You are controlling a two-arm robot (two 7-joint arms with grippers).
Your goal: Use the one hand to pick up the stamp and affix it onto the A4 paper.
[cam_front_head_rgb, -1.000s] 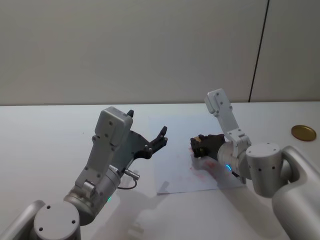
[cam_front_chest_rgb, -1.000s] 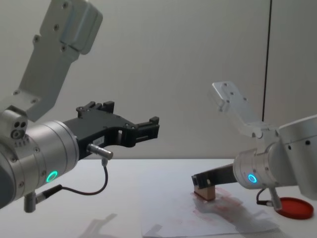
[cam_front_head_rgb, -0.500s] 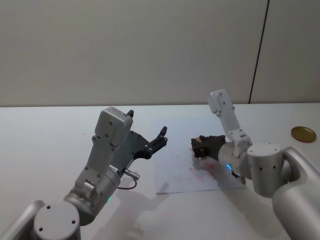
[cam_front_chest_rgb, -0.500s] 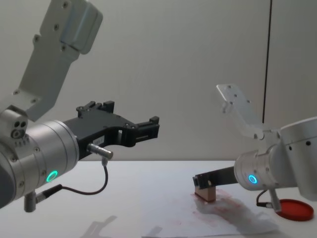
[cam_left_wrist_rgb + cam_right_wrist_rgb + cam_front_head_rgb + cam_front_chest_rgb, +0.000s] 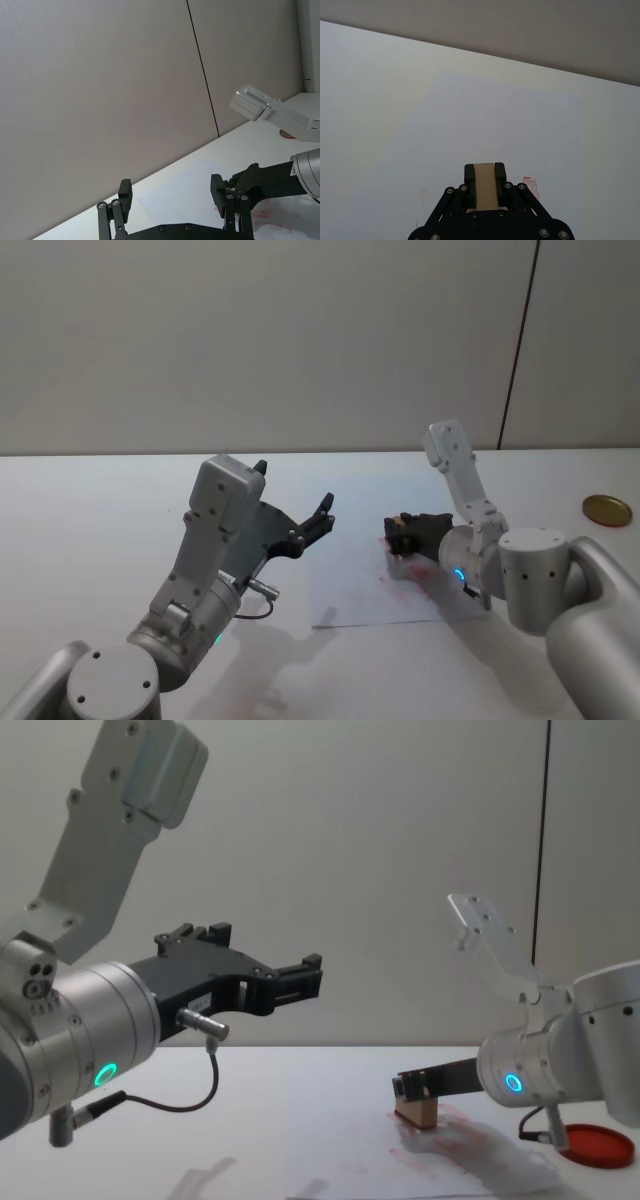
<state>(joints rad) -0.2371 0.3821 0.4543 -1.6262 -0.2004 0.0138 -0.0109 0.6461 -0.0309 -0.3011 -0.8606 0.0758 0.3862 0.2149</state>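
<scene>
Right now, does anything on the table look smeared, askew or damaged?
Yes. The white rectangular paper sheet carries blotchy red smears beside the light-tan wooden stamp block held by the black right gripper, and its near left corner looks curled up. The left gripper hangs open, idle.

My right gripper [image 5: 484, 169] has its jaws clamped on either side of the stamp [image 5: 484, 190], a tan block. Beyond the stamp the A4 paper [image 5: 510, 115] lies on the table [image 5: 355, 70], and faint red marks [image 5: 530, 187] sit just beside the stamp.
</scene>
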